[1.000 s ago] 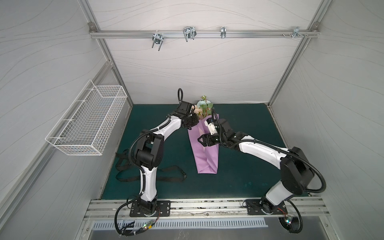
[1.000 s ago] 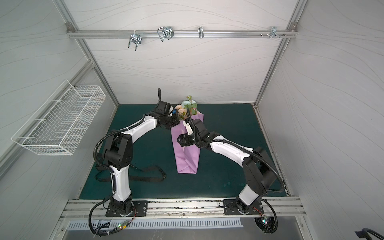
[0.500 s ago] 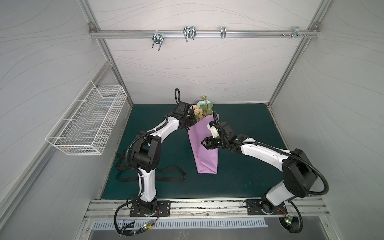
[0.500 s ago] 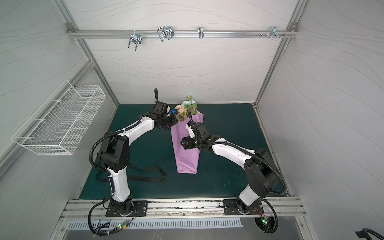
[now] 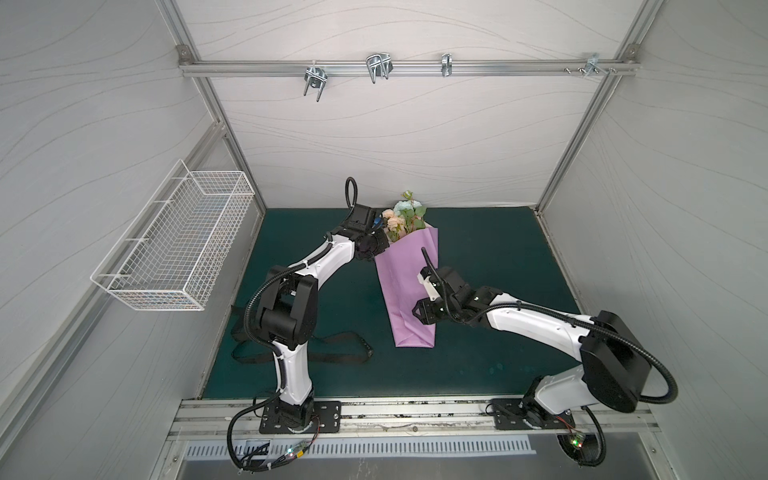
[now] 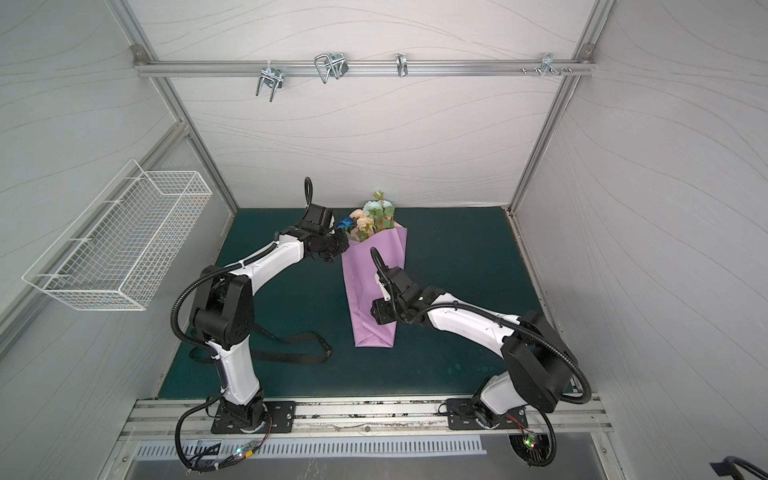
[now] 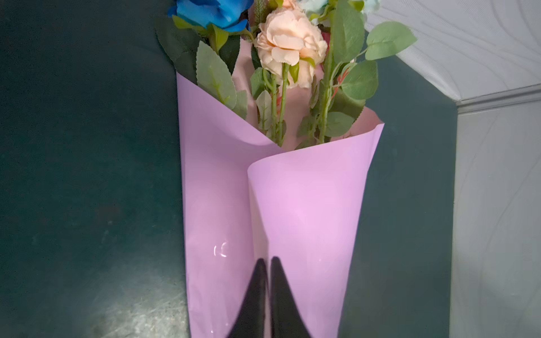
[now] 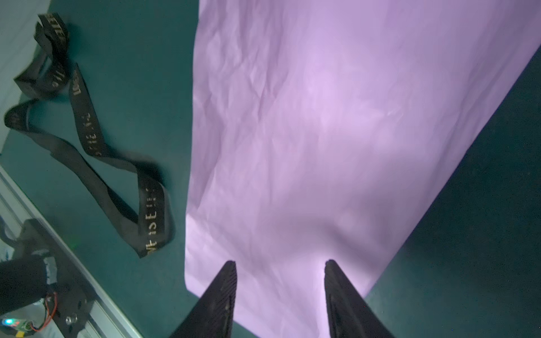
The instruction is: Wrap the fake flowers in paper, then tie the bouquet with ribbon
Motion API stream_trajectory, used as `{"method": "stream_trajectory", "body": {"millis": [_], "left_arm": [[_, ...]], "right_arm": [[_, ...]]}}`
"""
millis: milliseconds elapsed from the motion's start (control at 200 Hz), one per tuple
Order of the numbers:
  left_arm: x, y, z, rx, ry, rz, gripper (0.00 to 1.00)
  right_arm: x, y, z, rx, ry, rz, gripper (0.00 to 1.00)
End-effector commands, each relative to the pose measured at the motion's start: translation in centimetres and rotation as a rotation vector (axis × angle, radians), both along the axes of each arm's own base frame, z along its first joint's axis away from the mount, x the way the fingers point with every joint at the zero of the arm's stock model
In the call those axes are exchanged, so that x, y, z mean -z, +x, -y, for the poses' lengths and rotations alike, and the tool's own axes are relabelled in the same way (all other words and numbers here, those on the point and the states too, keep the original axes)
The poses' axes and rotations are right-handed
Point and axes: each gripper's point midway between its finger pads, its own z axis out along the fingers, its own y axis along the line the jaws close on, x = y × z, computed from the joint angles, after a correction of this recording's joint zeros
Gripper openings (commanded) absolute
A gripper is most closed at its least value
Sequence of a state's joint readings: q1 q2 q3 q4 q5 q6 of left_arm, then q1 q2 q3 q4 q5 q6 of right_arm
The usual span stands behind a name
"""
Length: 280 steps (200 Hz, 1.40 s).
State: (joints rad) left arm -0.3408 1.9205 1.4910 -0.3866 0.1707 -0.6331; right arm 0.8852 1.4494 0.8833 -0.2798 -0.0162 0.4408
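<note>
Lowered along the wrap since a second ago, the right gripper (image 5: 419, 312) is now seen over the narrow near half of the lilac wrapping paper (image 5: 405, 286). Earlier it was placed nearer the flowers. The left gripper (image 5: 376, 249) has been shifted only slightly, and is kept at the wrap's upper left edge.

The bouquet of fake flowers (image 5: 401, 218) is laid on the green mat (image 5: 478, 257) and rolled into the paper cone. Its heads and leaves are pushed out of the wide end, close to the back wall. In the left wrist view a peach rose (image 7: 289, 44) and a deep blue rose (image 7: 210, 11) are shown above the overlapping paper flaps.

In that view the left fingers (image 7: 254, 292) are pressed together over the seam of the overlap. Whether the paper's edge is caught between them cannot be told. In the right wrist view the right fingers (image 8: 222, 295) are held moderately apart above the creased paper, with nothing gripped between them.

A black ribbon with light lettering (image 8: 87, 131) is left loose on the mat, just beside the cone's narrow end. A white wire basket (image 5: 174, 245) is hung on the left wall.
</note>
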Motion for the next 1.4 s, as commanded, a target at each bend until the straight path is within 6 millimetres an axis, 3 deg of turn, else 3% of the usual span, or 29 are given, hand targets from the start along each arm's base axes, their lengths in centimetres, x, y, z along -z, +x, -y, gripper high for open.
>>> {"method": "stream_trajectory", "body": {"millis": [0,140,385,560,870,1075,1396], "left_arm": [[0.8,1.0,0.0,0.003,0.012,0.001,0.00],[1.5,1.9,0.1,0.050,0.040,0.030,0.00],[2.0,2.9,0.1,0.106,0.024,0.119,0.00],[1.8,3.3,0.1,0.130,-0.009,0.179,0.00],[4.5,2.9,-1.3,0.072,0.030,0.106,0.00],[5.3,2.1,-2.1,0.045,0.051,0.080,0.00],[5.5,1.1,-2.9,0.040,0.091,0.058,0.00]], "right_arm": [[-0.1,-1.2,0.9,0.018,-0.054,0.017,0.48],[0.4,-2.5,0.4,-0.013,-0.077,0.025,0.45],[2.2,-3.2,-0.4,-0.022,-0.089,-0.034,0.30],[3.4,-3.7,-1.0,-0.039,-0.097,-0.068,0.29],[5.5,-4.9,-1.2,-0.061,-0.127,-0.124,0.29],[5.1,-5.2,-1.0,-0.061,-0.127,-0.127,0.29],[1.8,-4.5,-1.6,-0.063,-0.076,-0.079,0.32]]}}
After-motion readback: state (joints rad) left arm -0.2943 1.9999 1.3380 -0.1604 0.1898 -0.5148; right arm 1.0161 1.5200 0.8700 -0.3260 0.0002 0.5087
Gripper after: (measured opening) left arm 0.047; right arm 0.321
